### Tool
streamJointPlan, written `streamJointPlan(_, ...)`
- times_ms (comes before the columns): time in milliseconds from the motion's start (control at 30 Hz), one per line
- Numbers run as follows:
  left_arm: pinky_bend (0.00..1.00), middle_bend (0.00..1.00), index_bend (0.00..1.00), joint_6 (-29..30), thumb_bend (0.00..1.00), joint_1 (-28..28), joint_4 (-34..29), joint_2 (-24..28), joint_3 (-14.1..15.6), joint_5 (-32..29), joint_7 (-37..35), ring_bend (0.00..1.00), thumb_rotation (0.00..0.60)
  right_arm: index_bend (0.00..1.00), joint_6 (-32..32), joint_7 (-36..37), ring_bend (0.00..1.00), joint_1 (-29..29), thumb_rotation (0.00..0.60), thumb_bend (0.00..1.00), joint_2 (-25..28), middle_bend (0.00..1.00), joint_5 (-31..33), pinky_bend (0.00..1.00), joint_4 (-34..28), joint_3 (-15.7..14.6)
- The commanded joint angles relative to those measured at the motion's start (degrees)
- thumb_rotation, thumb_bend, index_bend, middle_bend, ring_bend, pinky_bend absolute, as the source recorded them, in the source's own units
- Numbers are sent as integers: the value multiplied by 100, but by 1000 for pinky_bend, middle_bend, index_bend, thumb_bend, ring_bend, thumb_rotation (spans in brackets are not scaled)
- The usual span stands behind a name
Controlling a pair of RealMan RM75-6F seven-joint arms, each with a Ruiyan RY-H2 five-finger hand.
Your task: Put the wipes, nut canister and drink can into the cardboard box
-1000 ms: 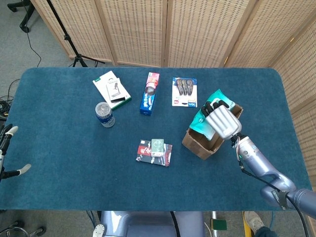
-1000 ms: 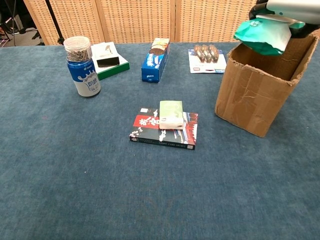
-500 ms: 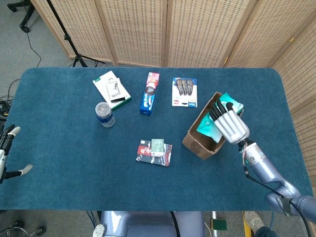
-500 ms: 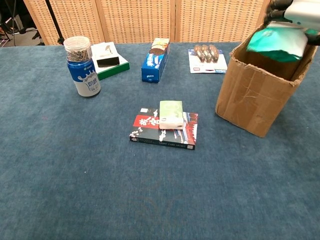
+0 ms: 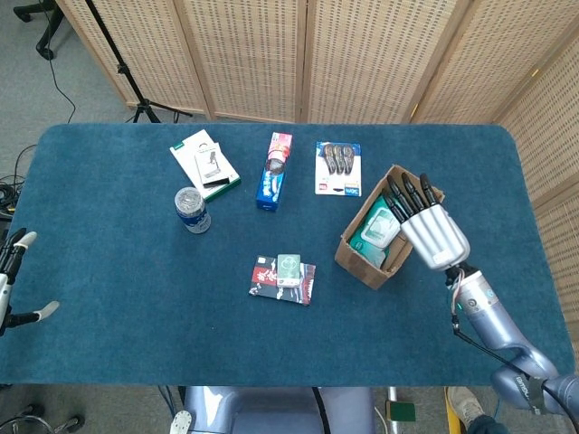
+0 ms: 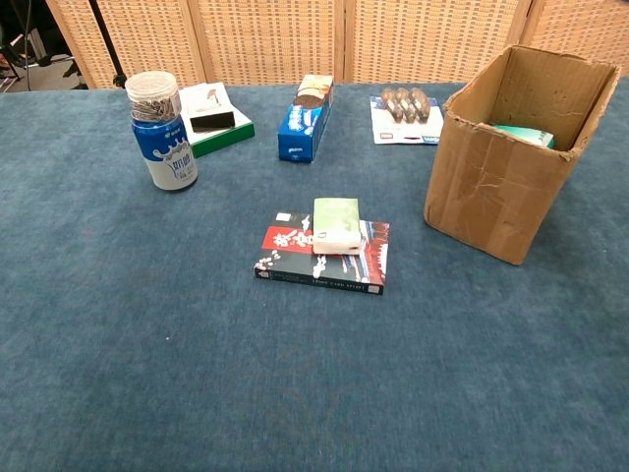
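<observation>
The cardboard box stands open-topped on the right of the blue table. The green-and-white wipes pack lies inside it. My right hand hovers over the box's right rim with its fingers spread and nothing in them; it is out of the chest view. The nut canister, a clear tub, stands upright at the left. The drink can, blue and white, is under it. My left hand is at the far left edge, off the table, with its fingers apart.
A book with a small green pack on it lies mid-table. Along the back lie a green-and-white box, a blue packet and a blister card. Folding screens stand behind the table.
My right hand let go of the wipes, which dropped into the box. The hand then opened and rose, leaving the chest view. The left hand stayed put.
</observation>
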Motion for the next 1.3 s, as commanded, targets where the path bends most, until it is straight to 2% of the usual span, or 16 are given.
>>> streamJointPlan(33, 35, 0, 0, 4, 0, -8, 30, -10, -24, -27, -3, 0, 600, 0, 518, 702, 0, -305, 600, 0, 478, 0, -190, 138, -342, 104)
streamJointPlan(333, 35, 0, 0, 40, 0, -204, 192, -50, -278, -38, 44, 0, 600, 0, 1289, 3202, 0, -1203, 600, 0, 788, 0, 2, 138, -8, 24)
streamJointPlan(533, 35, 0, 0, -460, 0, -726, 86, 151, -558, -76, 319, 0, 600, 0, 1501, 4446, 0, -1789, 600, 0, 561, 0, 178, 137, 317, -192)
streamJointPlan(733, 35, 0, 0, -1249, 0, -1352, -244, 380, -800, -299, 807, 0, 600, 0, 1715, 5055, 0, -2109, 600, 0, 280, 0, 154, 119, 473, -254)
streamJointPlan(833, 35, 0, 0, -1777, 0, -1734, -371, 455, -910, -462, 976, 0, 600, 0, 1766, 5259, 0, -2220, 600, 0, 221, 0, 154, 110, 424, -257)
streamJointPlan(900, 35, 0, 0, -2332, 0, -2124, -388, 421, -983, -649, 1175, 0, 600, 0, 1812, 5365, 0, -2285, 600, 0, 162, 0, 164, 108, 382, -232)
streamJointPlan(933, 35, 0, 0, -2698, 0, -2377, -324, 373, -1035, -848, 1317, 0, 600, 0, 1812, 5434, 0, -2305, 600, 0, 133, 0, 153, 108, 388, -224)
streamJointPlan(1033, 35, 0, 1, -3259, 0, -2837, -183, 210, -1126, -1356, 1703, 0, 600, 0, 1746, 5514, 0, -2314, 600, 0, 64, 0, 177, 108, 486, -180)
streamJointPlan(1300, 35, 0, 26, -4047, 0, -3784, 287, -301, -1172, -2692, 2554, 0, 600, 0, 1484, 5682, 0, -2294, 600, 0, 79, 0, 319, 108, 641, -42)
